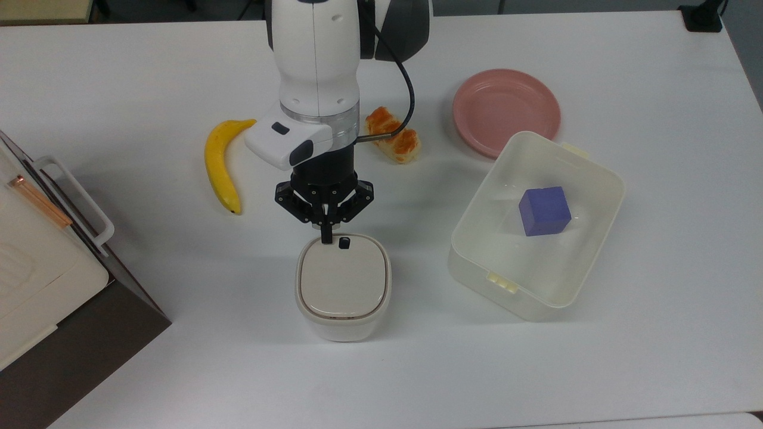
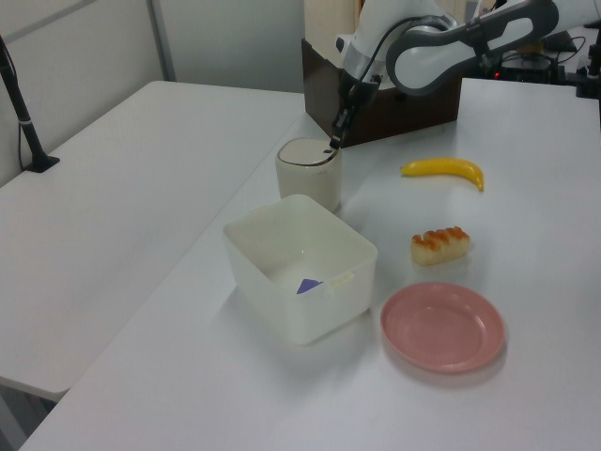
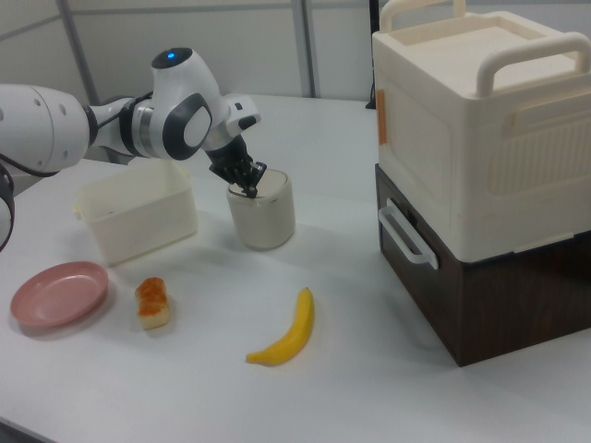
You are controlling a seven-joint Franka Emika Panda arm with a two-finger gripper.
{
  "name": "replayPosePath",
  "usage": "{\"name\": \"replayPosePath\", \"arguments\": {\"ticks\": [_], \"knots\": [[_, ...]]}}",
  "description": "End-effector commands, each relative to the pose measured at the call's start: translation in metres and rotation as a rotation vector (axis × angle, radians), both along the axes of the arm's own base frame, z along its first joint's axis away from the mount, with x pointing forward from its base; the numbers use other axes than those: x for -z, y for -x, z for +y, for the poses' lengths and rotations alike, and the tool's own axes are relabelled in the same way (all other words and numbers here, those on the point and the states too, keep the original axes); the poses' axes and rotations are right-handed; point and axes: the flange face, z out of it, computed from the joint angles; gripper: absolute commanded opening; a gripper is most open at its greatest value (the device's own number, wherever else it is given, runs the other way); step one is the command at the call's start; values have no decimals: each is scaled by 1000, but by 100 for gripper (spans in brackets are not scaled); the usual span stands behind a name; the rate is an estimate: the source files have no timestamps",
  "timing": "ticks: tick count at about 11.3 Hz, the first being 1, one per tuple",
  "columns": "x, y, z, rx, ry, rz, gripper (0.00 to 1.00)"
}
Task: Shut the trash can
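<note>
The trash can (image 1: 344, 286) stands mid-table, cream-white with a beige lid lying flat on its rim. A small black button (image 1: 344, 242) sits at the lid's edge nearest the arm. My gripper (image 1: 326, 237) points down with its fingers pressed together, shut on nothing. Its tip rests at the lid's edge, just to the top view's left of the button. In the left view the gripper (image 2: 331, 145) touches the top rim of the trash can (image 2: 308, 177). In the right view the gripper (image 3: 249, 191) is on the trash can (image 3: 262, 214).
A banana (image 1: 219, 164) and a pastry (image 1: 393, 140) lie behind the can. A pink plate (image 1: 505, 110) and a translucent tub (image 1: 471, 223) holding a blue cube (image 1: 543, 210) are to the top view's right. A cream box on a brown cabinet (image 1: 36, 280) stands at the top view's left.
</note>
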Motion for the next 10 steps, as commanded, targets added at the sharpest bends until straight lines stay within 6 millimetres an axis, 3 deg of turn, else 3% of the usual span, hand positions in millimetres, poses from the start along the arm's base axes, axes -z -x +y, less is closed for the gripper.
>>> {"name": "replayPosePath", "arguments": {"ticks": [1, 6, 8, 10], "knots": [[16, 9, -2, 11, -13, 44, 1], [41, 3, -4, 15, -11, 67, 1], [58, -9, -1, 9, -5, 73, 1], [56, -11, 0, 7, -5, 56, 1]]}}
